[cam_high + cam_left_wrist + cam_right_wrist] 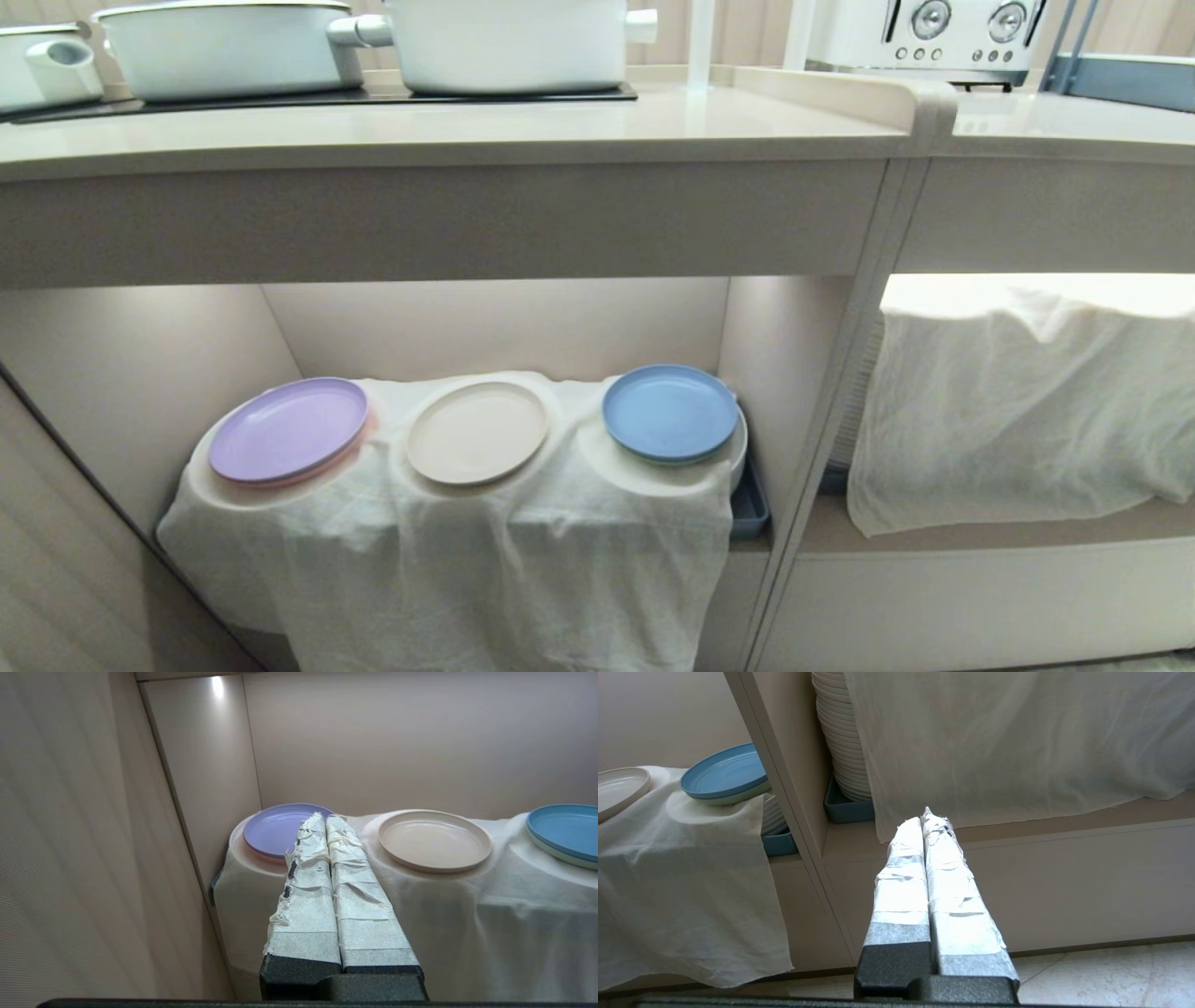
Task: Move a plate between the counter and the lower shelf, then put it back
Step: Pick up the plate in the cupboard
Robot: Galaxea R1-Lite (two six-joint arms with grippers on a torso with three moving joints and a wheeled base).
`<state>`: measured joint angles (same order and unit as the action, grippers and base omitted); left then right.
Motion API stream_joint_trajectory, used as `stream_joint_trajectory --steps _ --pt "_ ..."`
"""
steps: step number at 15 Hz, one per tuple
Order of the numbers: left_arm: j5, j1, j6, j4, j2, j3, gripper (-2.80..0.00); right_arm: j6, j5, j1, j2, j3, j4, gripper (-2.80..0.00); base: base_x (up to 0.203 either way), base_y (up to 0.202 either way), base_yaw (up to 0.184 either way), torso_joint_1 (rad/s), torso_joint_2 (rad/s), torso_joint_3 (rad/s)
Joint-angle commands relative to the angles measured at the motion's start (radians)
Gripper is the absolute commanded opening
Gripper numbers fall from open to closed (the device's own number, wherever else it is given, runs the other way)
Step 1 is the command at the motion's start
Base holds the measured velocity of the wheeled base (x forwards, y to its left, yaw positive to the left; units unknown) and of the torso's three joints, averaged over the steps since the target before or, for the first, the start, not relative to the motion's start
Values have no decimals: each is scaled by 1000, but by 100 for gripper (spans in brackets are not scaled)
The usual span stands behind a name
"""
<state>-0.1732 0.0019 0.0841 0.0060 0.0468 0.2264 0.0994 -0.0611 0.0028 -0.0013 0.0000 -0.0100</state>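
Draped white cloth [485, 551] hangs right down the front of the lower shelf [140, 392], and on its three humps sit five plates: a lilac plate [288, 430] on a pink one on the left, the cream plate [477, 432] flat on the middle hump, and a blue plate [669, 412] on a pale green one on the right. Over in the left wrist view, the left gripper [325, 817] hangs out in front of the shelf with its taped fingers pressed tight together, empty, its tips lined up near the lilac plate's rim. Meanwhile the right gripper [927, 817] is also clamped together on nothing, low down before the neighbouring cubby where another cloth [1008, 742] hangs and a stack of white dishes [843, 742] peeks out. Up top, the counter [448, 131] carries white pots [373, 42] on its black cooktop.
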Motion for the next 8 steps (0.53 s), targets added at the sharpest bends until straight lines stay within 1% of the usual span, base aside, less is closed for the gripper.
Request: stream_joint_trajectory --steps 1,3,6,7,8 --pt "-1 0 1 -6 -47 -29 -280 0 0 0 1 0 -1 -280 0 0 0 0 0 0" --pt "14 0 -1 -33 -47 -87 -280 0 0 0 1 0 1 -280 0 0 0 0 0 0" --pt "88 0 1 -152 -47 -210 -280 0 0 0 1 0 -1 -280 0 0 0 0 0 0" --pt "111 0 -5 -171 -46 -226 -280 0 0 0 1 0 1 -280 0 0 0 0 0 0" --pt "116 0 -12 -132 -47 -226 -280 0 0 0 1 0 -1 -280 0 0 0 0 0 0"
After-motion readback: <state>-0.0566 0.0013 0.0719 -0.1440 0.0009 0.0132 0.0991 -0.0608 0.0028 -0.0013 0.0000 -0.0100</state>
